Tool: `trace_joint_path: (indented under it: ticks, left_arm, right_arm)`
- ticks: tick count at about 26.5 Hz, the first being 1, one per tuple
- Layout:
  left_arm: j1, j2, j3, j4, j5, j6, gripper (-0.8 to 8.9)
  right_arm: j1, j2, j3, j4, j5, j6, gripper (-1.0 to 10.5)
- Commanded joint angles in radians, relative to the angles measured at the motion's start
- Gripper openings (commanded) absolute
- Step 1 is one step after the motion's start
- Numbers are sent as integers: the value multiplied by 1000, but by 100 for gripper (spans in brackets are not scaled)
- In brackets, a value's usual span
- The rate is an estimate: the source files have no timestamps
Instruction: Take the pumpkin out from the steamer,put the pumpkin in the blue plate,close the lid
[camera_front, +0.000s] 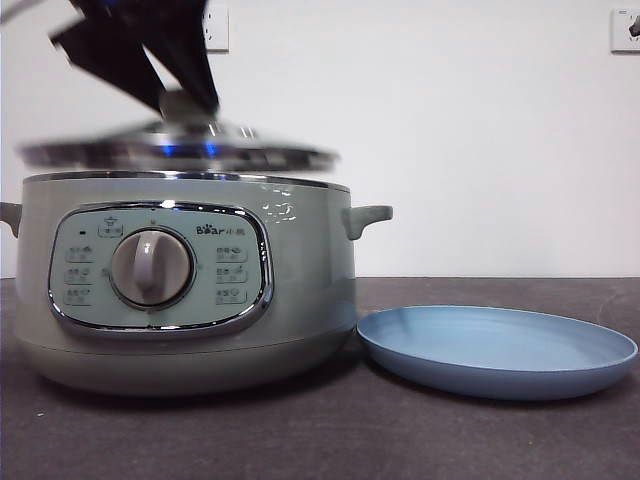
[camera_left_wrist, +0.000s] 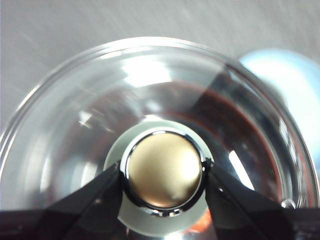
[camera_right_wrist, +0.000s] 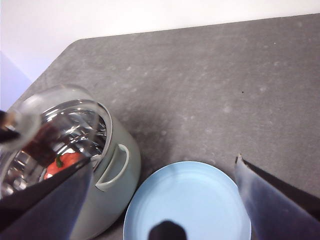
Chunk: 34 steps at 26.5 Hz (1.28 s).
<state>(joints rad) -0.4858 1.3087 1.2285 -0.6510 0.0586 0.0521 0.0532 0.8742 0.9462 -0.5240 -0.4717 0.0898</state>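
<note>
In the upper left of the front view, the left gripper (camera_front: 188, 105) is clamped on the knob of the round glass lid with its steel rim (camera_front: 178, 152), holding it just above the large sage-green steamer pot (camera_front: 300, 290). The small orange-red pumpkin (camera_right_wrist: 64, 163) sits inside the pot. The right gripper (camera_right_wrist: 165, 200) hangs wide open and empty above the shallow light-blue plate (camera_right_wrist: 200, 195), beside the pot, so it looks the nearer free arm for reaching in.

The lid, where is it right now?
The lid hangs just above the steamer, its knob clamped by the left gripper, left of the blue plate in the front view.
</note>
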Motion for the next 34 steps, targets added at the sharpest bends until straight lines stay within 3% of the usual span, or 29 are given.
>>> trace_joint_path:
  ticks: [1, 5, 12, 21, 23, 31, 34]
  left_arm:
    - [1, -95, 5, 53, -33, 0, -8]
    - [1, -200, 5, 38, -82, 0, -8]
    - [1, -393, 5, -6, -209, 0, -8]
    - [1, -568, 5, -103, -437, 2, -8]
    - [1, -596, 5, -126, -472, 2, -8]
    - [1, -651, 5, -191, -532, 2, -8]
    - [1, -650, 5, -211, -531, 2, -8]
  right_arm:
    - [3, 1, 1, 5, -1, 7, 473]
    - [10, 10, 1, 19, -28, 7, 472]
    - [76, 94, 1, 103, -252, 7, 473]
    - [331, 338, 129, 120, -248, 25, 602]
    - [387, 402, 193, 86, -209, 6, 602]
    - [590, 671, 523, -173, 84, -147, 602]
    - [673, 829, 719, -331, 240, -209, 602]
